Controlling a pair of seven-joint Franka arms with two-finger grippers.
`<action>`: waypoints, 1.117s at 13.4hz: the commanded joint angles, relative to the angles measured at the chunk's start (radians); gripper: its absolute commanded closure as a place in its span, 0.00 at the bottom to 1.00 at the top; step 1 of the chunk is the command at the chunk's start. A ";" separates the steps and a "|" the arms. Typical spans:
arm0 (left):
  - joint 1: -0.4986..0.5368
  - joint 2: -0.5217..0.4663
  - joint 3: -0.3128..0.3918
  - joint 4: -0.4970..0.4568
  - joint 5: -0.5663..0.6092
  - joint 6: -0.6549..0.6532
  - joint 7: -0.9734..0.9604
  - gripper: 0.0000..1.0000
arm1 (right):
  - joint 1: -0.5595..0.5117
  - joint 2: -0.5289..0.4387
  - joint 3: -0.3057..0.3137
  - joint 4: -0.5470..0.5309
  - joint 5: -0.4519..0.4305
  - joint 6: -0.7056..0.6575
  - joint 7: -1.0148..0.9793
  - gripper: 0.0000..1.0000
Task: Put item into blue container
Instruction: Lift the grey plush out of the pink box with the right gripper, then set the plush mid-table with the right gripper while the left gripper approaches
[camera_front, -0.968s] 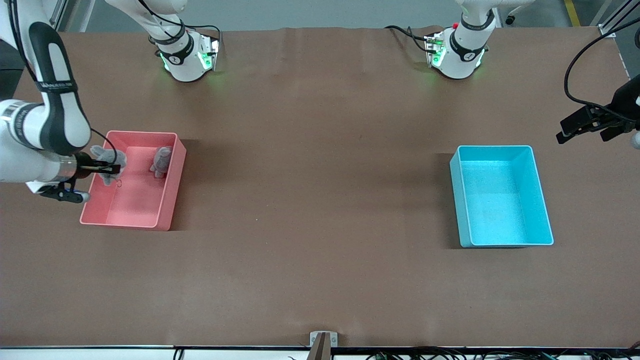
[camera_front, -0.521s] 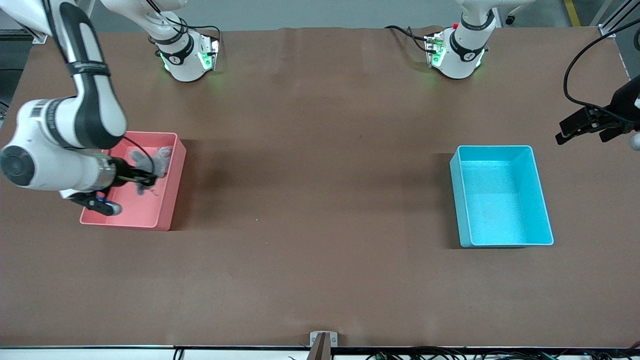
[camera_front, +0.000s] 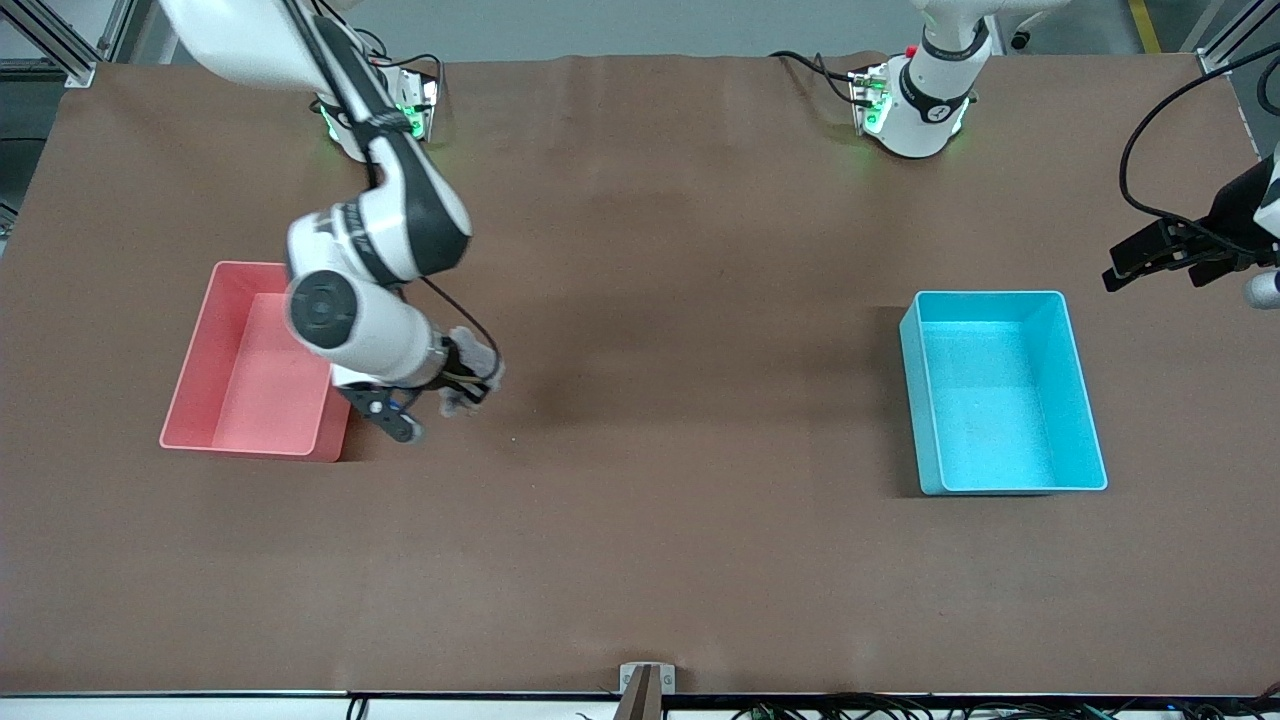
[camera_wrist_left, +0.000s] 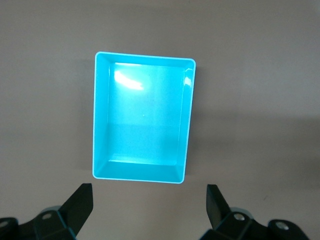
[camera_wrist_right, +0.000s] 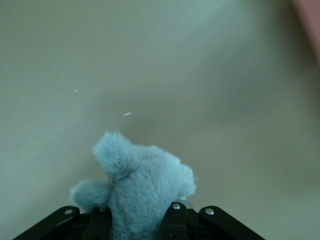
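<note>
The item, a small grey plush toy (camera_front: 474, 368), hangs in my right gripper (camera_front: 468, 382), which is shut on it over the bare table just beside the pink bin. In the right wrist view the plush toy (camera_wrist_right: 140, 180) bulges out between the black fingers (camera_wrist_right: 175, 220) of the right gripper (camera_wrist_right: 137, 222). The blue container (camera_front: 1000, 400) stands empty toward the left arm's end of the table. My left gripper (camera_front: 1150, 268) waits in the air by that end's table edge, open. Its wrist view shows the blue container (camera_wrist_left: 142, 120) below, with the left gripper (camera_wrist_left: 149, 207) holding nothing.
A pink bin (camera_front: 250, 385) of the same shape stands at the right arm's end; my right arm covers part of it. Brown table stretches between the two bins. Both arm bases (camera_front: 910, 100) stand along the table's back edge.
My right arm has lifted the plush toy out of the pink bin and swung it over the bin's wall toward the table's middle. The left arm has barely shifted.
</note>
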 joint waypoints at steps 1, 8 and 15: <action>-0.002 0.001 -0.006 -0.036 -0.010 0.001 0.000 0.00 | 0.085 0.162 -0.015 0.167 0.003 0.009 0.168 1.00; -0.025 0.046 -0.026 -0.099 -0.012 0.055 -0.001 0.00 | 0.242 0.313 -0.016 0.191 -0.006 0.256 0.424 0.98; -0.050 0.129 -0.064 -0.106 -0.012 0.130 -0.093 0.00 | 0.252 0.354 -0.019 0.197 -0.011 0.304 0.418 0.00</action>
